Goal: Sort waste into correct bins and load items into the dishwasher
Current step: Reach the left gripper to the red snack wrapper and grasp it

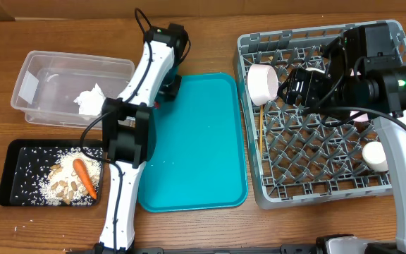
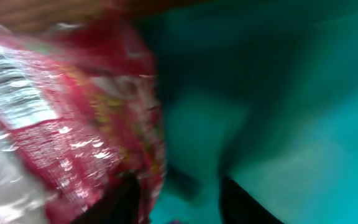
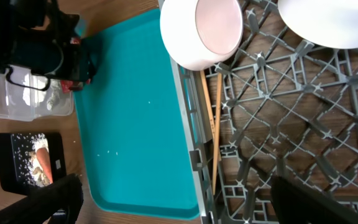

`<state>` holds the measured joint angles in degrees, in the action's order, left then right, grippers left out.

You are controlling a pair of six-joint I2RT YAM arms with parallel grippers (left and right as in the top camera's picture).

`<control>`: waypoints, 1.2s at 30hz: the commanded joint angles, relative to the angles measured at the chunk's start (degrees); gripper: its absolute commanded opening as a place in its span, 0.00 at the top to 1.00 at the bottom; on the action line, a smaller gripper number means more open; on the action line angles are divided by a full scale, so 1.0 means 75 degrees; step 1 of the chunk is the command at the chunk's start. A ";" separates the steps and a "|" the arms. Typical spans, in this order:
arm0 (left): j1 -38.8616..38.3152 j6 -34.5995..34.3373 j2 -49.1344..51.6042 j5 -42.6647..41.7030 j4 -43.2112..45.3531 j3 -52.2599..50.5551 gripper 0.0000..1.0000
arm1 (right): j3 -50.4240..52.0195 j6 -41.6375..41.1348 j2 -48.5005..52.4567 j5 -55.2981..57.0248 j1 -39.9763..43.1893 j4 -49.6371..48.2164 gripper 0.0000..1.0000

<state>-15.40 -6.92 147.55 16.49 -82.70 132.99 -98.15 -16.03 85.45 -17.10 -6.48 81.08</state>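
Note:
The crinkled red snack wrapper point(image 2: 61, 124) fills the left of the blurred left wrist view, over the teal serving tray. My left gripper point(image 2: 185, 186) is closing, its left finger against the wrapper's edge; overhead it sits at the tray's far left corner point(image 1: 169, 88). My right gripper point(image 3: 182, 199) is open and empty, hovering over the grey dish rack point(image 1: 316, 183). The rack holds a white bowl on its side point(image 1: 263, 85), chopsticks point(image 1: 261, 130) and a white cup point(image 1: 376, 156). The clear tub point(image 1: 48, 70) holds crumpled paper point(image 1: 90, 99). The black tray point(image 1: 16, 173) holds a carrot piece point(image 1: 84, 178) and scraps point(image 1: 62, 182).
The teal serving tray point(image 1: 196, 155) lies between the bins and the rack, with a few crumbs on it. In the right wrist view a second white dish point(image 3: 328, 22) rests in the rack beside the bowl point(image 3: 204, 31). My left arm stretches across the tray's left edge.

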 commanded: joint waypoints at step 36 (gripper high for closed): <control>0.1510 -0.1970 -0.4170 0.0463 -0.1705 0.0017 0.96 | -0.0064 0.0146 -0.0061 0.0070 -0.0029 -0.0108 0.00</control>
<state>-6.61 -18.63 115.07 19.53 -95.20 133.21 -98.15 -15.18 85.45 -17.08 -6.48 80.53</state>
